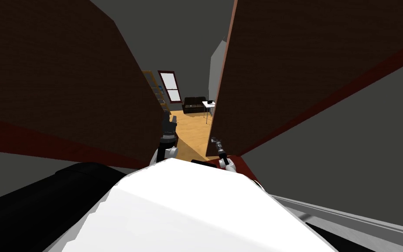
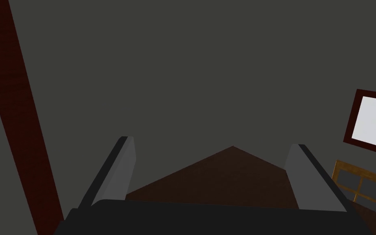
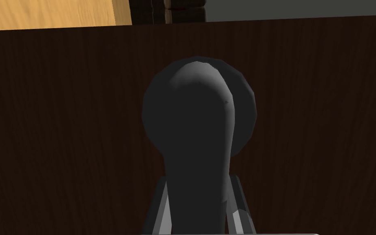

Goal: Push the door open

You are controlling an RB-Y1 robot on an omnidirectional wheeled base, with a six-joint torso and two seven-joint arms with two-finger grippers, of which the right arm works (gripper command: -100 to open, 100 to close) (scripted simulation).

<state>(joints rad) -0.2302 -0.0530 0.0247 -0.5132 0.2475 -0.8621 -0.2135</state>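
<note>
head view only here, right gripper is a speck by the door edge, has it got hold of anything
Observer: Yes. In the right wrist view, the right gripper is shut on a dark handle, with one finger pressing each side.
Operator: ok and what's the handle mounted on
Observer: It comes off a round plate on the dark brown door.
Operator: left one doing anything
Observer: No. The left gripper is open and its fingers hold nothing.
</note>
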